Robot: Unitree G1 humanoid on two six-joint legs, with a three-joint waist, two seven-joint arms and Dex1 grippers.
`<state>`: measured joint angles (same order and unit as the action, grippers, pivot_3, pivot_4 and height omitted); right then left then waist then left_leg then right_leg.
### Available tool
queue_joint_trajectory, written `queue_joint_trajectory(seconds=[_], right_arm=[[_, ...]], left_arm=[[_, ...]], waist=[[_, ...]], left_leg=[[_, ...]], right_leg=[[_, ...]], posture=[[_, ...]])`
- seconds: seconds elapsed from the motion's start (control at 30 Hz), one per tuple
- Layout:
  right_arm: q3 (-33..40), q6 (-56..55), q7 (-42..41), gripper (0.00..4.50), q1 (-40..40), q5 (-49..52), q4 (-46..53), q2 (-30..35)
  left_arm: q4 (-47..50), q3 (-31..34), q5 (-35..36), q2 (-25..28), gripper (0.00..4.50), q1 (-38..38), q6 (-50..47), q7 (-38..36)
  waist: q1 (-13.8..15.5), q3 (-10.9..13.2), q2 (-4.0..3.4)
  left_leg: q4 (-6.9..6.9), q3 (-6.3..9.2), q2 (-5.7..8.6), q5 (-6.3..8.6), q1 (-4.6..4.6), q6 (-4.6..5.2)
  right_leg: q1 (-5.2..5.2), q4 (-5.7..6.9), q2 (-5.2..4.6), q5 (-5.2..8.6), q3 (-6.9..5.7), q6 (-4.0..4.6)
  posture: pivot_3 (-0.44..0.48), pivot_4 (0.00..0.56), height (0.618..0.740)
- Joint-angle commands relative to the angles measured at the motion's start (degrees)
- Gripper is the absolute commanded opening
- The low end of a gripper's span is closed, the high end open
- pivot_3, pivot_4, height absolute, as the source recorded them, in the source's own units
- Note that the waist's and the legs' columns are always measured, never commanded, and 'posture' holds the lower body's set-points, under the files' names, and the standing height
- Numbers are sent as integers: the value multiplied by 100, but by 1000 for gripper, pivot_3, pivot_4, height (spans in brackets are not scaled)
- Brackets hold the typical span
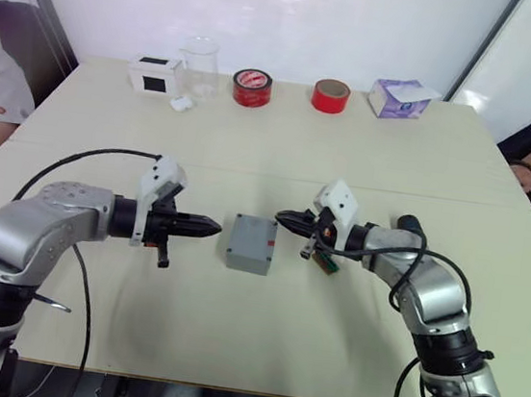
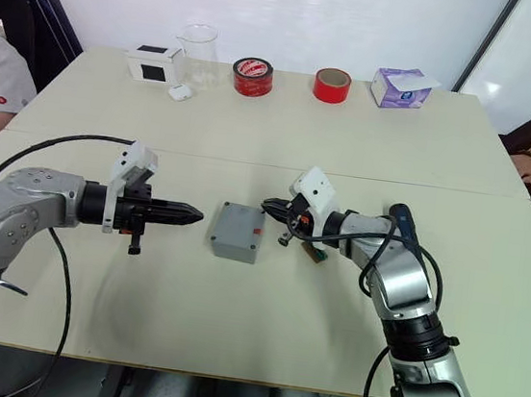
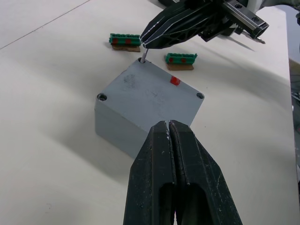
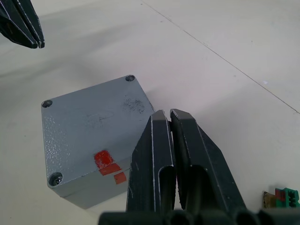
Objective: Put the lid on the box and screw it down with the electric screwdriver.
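1. The lid (image 3: pixel 150 91) sat flush on the box (image 1: pixel 250 244), so the covering step looked done and the fastening step was in hand.
2. The closed box stood at the middle of the table (image 1: pixel 368 153), with the left gripper (image 1: pixel 215 228) at its 9 o'clock and the right gripper (image 1: pixel 280 218) at its 3 o'clock. Both were just beside it.
3. The left gripper's fingers were pressed together on nothing, with their tips aimed toward 3 o'clock at the box.
4. The right gripper's fingers were also closed. In the left wrist view they pinched what looked like a small screw (image 3: pixel 145 54), standing at a corner hole of the lid.
5. The lid faced up, with its red mark near the 3 o'clock edge. The box is close to square, so it had no real long axis, and it sat slightly turned on the table.
6. A black cylinder (image 2: pixel 403 225) behind the right forearm, at the box's 3 o'clock, was probably the electric screwdriver. It was partly hidden and seemed to run along the 11-to-5 line.
7. My judgement was that the next move called for seating the screw upright in its hole and then fetching the driver. Bracing the box would keep it from sliding.
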<state>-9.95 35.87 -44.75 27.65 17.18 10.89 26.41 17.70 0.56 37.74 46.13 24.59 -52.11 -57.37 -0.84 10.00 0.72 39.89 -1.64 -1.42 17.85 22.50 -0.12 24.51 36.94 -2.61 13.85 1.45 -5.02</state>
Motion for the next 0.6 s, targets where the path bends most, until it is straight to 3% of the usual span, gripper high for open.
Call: queue_joint_trajectory(seconds=[0.03, 0.6], right_arm=[[104, -55, -41, 95, 121, 45, 49, 55], [-174, -159, -142, 95, 205, -97, -45, 12]], left_arm=[[108, 6, 12, 43, 0, 3, 110, -45], [178, 64, 26, 42, 0, -104, 149, -22]], waist=[[0, 0, 0], [-15, 0, 0]], left_leg=[[0, 0, 0, 0, 0, 0], [-1, 0, -3, 0, 0, 0]], right_leg=[[0, 0, 0, 0, 0, 0], [1, 0, 1, 0, 0, 0]], posture=[[0, 150, 740], [0, 150, 740]])
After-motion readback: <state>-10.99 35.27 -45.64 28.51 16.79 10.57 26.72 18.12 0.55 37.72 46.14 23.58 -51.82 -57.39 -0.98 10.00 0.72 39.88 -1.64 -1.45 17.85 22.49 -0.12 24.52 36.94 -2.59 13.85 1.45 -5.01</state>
